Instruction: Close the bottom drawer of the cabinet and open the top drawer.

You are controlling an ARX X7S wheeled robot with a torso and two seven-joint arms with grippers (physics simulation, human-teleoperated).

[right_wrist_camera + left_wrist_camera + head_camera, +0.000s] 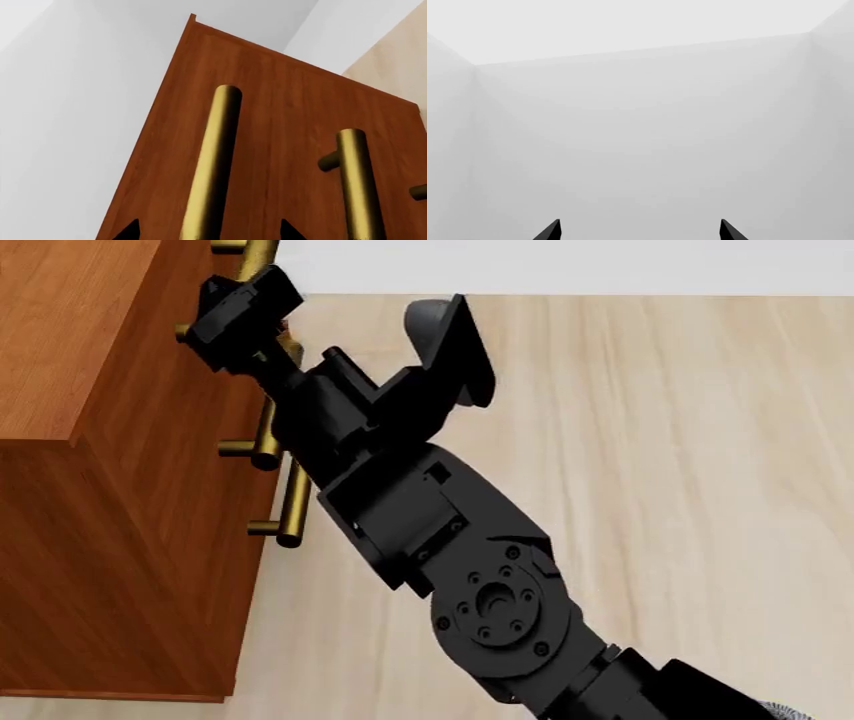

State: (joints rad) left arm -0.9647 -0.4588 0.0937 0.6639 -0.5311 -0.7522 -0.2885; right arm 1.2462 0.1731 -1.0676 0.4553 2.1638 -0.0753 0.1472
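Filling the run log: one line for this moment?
right gripper: open, astride brass handle | left gripper: open, facing blank wall | cabinet: drawer fronts flush

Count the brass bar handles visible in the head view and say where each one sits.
3. One handle shows at the picture's top edge above the right pincer; a second is partly behind the arm, mid-front of the cabinet; a third lies just below. Others may be hidden.

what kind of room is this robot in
Probably a bare simulated indoor room, not a furnished home. Plain white walls meet at corners, the floor is pale wood planks, and the only furniture showing is a small reddish-brown cabinet with brass bar handles.
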